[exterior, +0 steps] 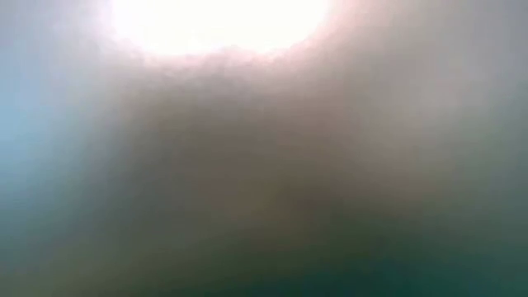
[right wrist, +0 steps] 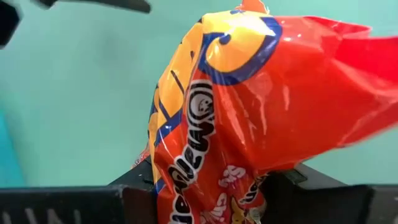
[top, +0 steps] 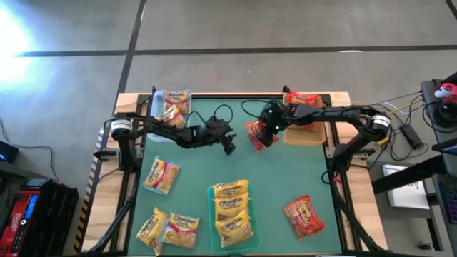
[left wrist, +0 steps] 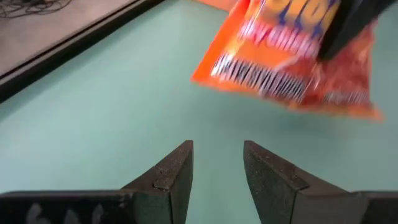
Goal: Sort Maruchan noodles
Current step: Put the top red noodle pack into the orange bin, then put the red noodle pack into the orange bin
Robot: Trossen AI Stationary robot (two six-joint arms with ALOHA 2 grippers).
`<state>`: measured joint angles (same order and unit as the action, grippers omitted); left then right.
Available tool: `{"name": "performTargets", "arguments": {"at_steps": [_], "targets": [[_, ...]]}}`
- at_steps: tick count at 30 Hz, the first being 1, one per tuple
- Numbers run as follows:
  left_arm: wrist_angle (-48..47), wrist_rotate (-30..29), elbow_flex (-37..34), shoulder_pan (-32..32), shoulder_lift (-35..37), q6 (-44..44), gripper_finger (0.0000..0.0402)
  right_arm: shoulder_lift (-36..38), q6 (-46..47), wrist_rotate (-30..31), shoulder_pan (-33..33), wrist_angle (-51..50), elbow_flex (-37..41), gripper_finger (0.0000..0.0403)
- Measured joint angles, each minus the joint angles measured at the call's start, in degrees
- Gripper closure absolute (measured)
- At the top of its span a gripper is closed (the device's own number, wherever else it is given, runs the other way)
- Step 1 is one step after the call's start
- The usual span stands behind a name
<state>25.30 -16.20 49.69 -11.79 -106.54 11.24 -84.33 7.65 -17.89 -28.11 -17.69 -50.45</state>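
Over the back middle of your desk (top: 193,153), the right pincer (top: 265,133) pinches a red Maruchan packet (top: 257,133), hanging long axis down. The tan tray (top: 305,134) with red packets lies just to its right. Your left pincer (top: 227,142) waits spread and empty, just left of the packet.

Your counter (top: 278,185) carries a green tray (top: 212,214) of yellow packets (top: 233,209) at its near edge. Left of that tray you have three loose yellow packets (top: 161,175); right of it, one red packet (top: 304,216).
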Motion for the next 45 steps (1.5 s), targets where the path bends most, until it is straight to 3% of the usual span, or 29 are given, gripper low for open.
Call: {"name": "performTargets", "arguments": {"at_steps": [3, 7, 11, 18, 25, 32, 38, 45], "targets": [[0.02, 0.02, -0.19, 0.0, 0.0, 0.36, 0.0277, 3.01, -5.77, 2.86, -0.39, -6.04, -2.0, 0.0259], [0.16, 0.02, -0.2, 0.0, 0.0, 0.38, 0.0277, 7.08, -12.8, 16.53, -0.39, -14.74, -5.61, 0.0259], [0.19, 0.02, -0.22, 0.0, 0.0, 0.38, 0.0277, 11.32, -19.02, 24.1, -0.44, -21.49, -9.31, 0.0259], [0.2, 0.02, -0.44, 0.0, 0.0, 0.38, 0.0277, 16.69, -24.03, 25.58, -0.43, -37.07, -14.94, 0.0259], [0.24, 0.04, -0.49, 0.0, 0.0, 0.43, 0.0277, 17.57, -30.21, 30.51, -0.44, -51.56, -13.41, 0.0257], [0.52, 0.04, -0.48, 0.0, 0.04, 1.27, 0.0277, 16.7, -33.32, 31.54, -0.42, -51.85, -8.42, 0.024], [0.48, 0.04, -0.48, 0.0, 0.04, 1.27, 0.0277, 15.99, -42.68, 35.87, -0.42, -51.59, -4.61, 0.0235], [0.44, 0.04, -0.48, 0.0, 0.04, 1.27, 0.0277, 15.93, -45.11, 36.14, -0.42, -46.58, -2.59, 0.0234]]}}
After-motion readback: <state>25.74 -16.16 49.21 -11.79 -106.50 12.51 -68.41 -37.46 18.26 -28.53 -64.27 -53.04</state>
